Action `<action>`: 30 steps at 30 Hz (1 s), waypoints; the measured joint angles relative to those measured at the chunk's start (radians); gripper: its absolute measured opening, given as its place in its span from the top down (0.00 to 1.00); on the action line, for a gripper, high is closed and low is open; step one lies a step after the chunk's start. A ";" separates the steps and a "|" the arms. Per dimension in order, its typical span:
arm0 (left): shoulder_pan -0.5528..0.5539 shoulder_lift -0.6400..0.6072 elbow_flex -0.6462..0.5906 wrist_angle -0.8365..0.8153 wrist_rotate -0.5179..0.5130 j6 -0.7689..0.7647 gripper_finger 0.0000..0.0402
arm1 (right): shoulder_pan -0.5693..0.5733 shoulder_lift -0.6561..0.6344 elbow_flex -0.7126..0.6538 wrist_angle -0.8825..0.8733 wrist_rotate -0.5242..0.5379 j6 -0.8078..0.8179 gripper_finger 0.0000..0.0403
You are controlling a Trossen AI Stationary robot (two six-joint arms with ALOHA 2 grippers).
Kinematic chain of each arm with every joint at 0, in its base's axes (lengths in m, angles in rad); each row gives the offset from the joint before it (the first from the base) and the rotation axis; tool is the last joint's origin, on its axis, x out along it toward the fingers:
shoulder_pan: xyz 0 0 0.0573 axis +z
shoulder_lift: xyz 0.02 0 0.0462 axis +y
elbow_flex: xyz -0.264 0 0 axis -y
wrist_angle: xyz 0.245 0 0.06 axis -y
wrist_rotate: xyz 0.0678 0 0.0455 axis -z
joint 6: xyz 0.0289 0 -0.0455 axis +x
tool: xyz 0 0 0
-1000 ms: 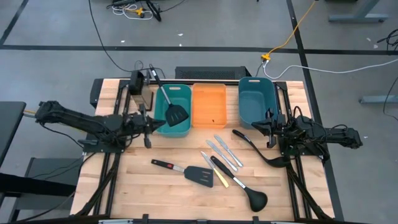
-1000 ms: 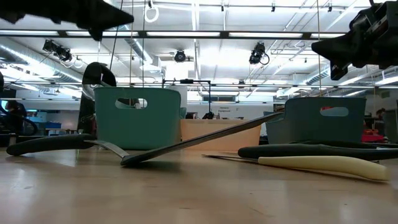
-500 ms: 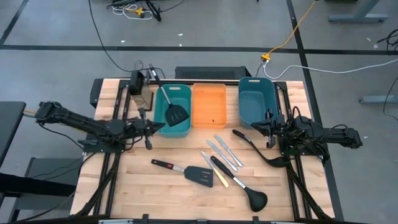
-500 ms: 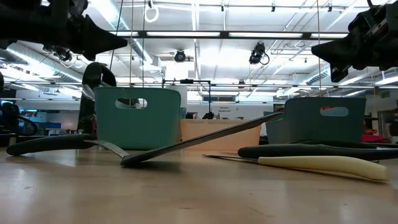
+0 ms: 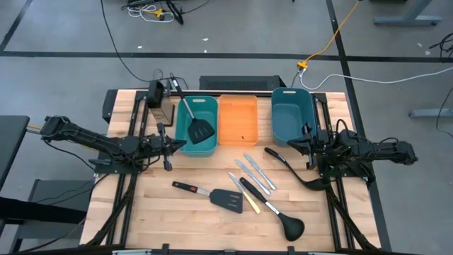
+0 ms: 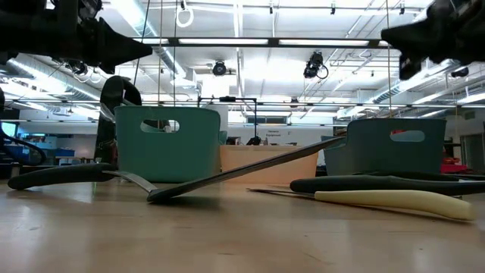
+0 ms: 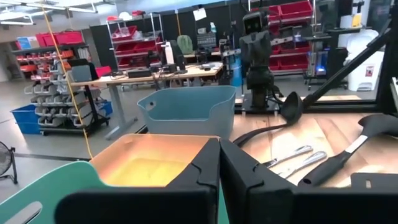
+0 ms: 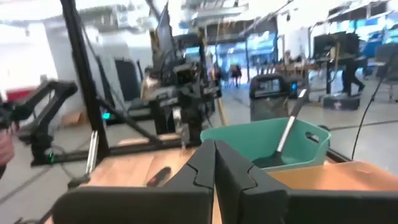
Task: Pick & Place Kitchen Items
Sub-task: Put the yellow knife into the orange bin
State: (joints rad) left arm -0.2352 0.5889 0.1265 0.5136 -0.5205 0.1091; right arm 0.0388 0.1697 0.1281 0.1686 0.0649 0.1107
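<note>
Kitchen items mostly lie loose on the wooden table, so the sorting looks barely begun. The left gripper hangs just beside the near wall of the light teal bin, its fingers pressed together on nothing. The right gripper waits by the near corner of the dark teal bin, fingers likewise closed and empty.

One spatula already stands in the light teal bin, blade down and handle leaning out over the far rim; that is the only piece that seems placed. The orange bin between the two teal ones holds no utensil, and none shows in the dark teal one.

Left on the table: a second spatula near the middle, two table knives just beyond it, a knife with a yellowish handle lying beside a ladle, and another ladle close under the right gripper. Judging by position, each arm has an item within easy reach for its next pick.
</note>
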 joint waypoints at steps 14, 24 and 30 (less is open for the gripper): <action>0.000 -0.001 0.001 0.039 0.015 0.031 0.98 | 0.428 0.981 0.798 -0.707 0.115 0.353 1.00; 0.000 -0.001 0.001 0.066 0.013 0.067 0.97 | 0.570 1.509 1.043 -0.733 0.055 0.760 0.86; 0.000 -0.001 0.001 0.047 0.013 0.066 0.99 | 0.571 1.670 1.128 -0.675 0.022 0.848 0.67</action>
State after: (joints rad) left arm -0.2352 0.5877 0.1272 0.5608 -0.5076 0.1752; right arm 0.6094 1.8402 1.2558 -0.5063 0.0868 0.9583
